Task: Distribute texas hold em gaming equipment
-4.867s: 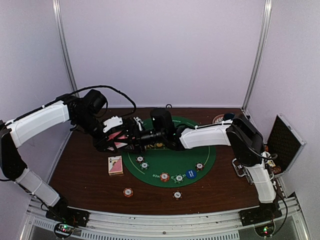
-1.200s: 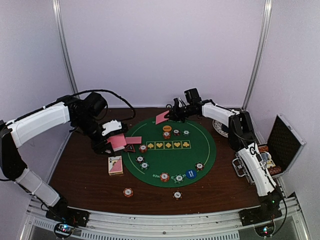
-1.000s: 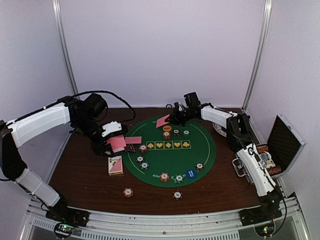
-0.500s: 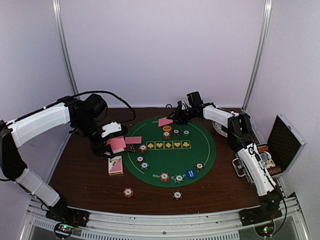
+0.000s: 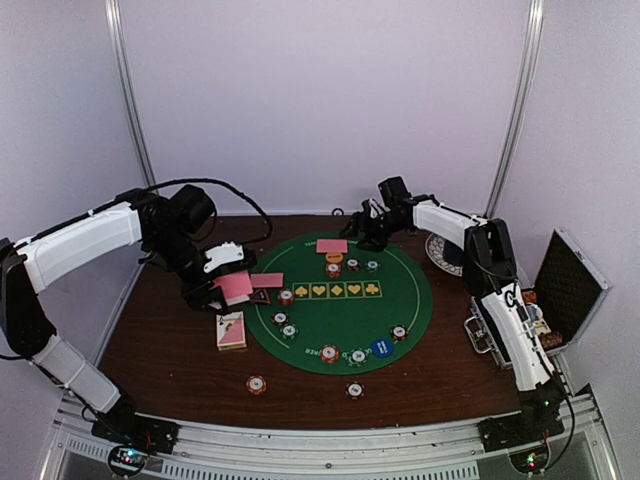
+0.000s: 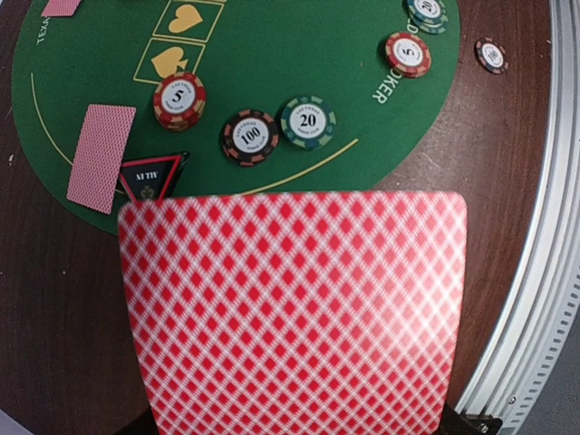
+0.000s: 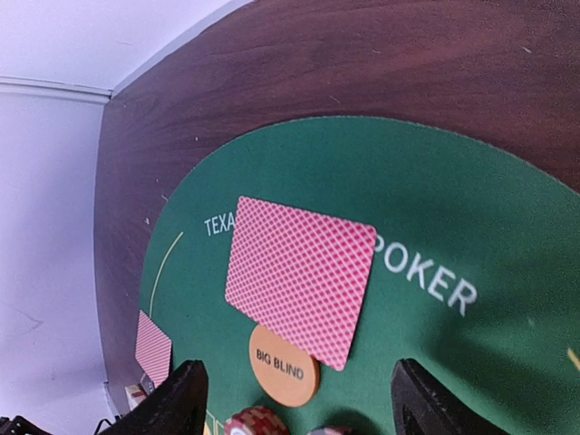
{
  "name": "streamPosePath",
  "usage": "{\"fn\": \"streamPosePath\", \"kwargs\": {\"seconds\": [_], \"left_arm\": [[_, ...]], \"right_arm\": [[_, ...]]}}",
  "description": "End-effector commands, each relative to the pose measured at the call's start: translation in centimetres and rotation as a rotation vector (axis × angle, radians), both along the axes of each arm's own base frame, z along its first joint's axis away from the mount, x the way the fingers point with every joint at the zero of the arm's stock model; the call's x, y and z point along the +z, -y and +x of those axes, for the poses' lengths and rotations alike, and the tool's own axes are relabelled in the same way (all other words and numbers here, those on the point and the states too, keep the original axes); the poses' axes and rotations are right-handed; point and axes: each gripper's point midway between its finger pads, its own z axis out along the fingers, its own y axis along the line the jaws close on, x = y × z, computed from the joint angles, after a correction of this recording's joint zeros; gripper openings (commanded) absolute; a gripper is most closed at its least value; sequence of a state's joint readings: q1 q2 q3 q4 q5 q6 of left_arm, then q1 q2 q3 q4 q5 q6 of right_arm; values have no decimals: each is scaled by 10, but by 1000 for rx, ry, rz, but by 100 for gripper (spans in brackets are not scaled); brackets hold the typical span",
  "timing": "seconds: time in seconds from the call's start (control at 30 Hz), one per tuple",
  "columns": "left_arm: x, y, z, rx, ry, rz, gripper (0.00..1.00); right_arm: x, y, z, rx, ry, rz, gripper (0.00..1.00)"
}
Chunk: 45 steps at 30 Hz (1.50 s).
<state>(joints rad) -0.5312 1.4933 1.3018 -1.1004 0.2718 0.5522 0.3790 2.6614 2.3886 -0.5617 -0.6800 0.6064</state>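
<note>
- Top view: my left tool (image 5: 226, 282) is pinched onto a pink-backed deck (image 5: 237, 287), holding it above the surface (image 5: 170, 350) just off the left edge of the green mat (image 5: 400, 300).
- My right tool (image 5: 372, 236) hangs over the mat's far edge, just right of a dealt card (image 5: 331, 246) lying flat there. From here I cannot tell how its jaws stand.
- A deck (image 5: 231, 330) lies on the wood left of the mat, and a blue button (image 5: 380, 347) sits on the mat's near side.
- Left wrist view: the pink-backed deck fills the lower frame and hides my jaws. Beyond it, a triangle marker (image 6: 149, 174) sits just beside a side card (image 6: 101, 157) at the mat's rim, with three chips (image 6: 249, 137) in a row nearby.
- Right wrist view: both fingers (image 7: 177, 403) stand spread wide, gripping nothing. The dealt card lies flat on the mat beyond them, its near corner overlapping the orange button (image 7: 285, 366).
</note>
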Motion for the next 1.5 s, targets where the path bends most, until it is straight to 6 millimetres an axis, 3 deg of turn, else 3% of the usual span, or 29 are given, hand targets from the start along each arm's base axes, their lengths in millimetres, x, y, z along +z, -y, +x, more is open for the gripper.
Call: {"fn": "streamPosePath", "kwargs": {"seconds": [0.0,0.1,0.2,0.3,0.47,0.57,0.67,0.8,0.97,1.47], "left_arm": [[8,10,7,-24,21,-33,0],[3,9,9,-31,23,-24,0],[2,10,10,-23,18,-26,0],[4,12,12,-18,35,-40,0],[7,16,15,0,33,-60,0],[8,17,17,8,36,-64,0],[9,20,21,15,44,-73,0],[12,23,24,24,40,-84,0],[12,23,24,23,41,-82,0],[15,29,29,24,38,-101,0]], "right_arm": [[61,22,-13,-10,94,-74,77],[81,18,-34,8,125,-67,81],[99,2,-71,48,135,-16,82],[122,-22,-116,105,162,60,83],[134,-65,-189,205,130,191,83],[143,-97,-227,275,103,275,83],[149,-123,-252,338,78,339,82],[153,-151,-273,412,43,415,82],[154,-172,-284,467,19,456,82],[149,-197,-295,533,-29,508,82]]}}
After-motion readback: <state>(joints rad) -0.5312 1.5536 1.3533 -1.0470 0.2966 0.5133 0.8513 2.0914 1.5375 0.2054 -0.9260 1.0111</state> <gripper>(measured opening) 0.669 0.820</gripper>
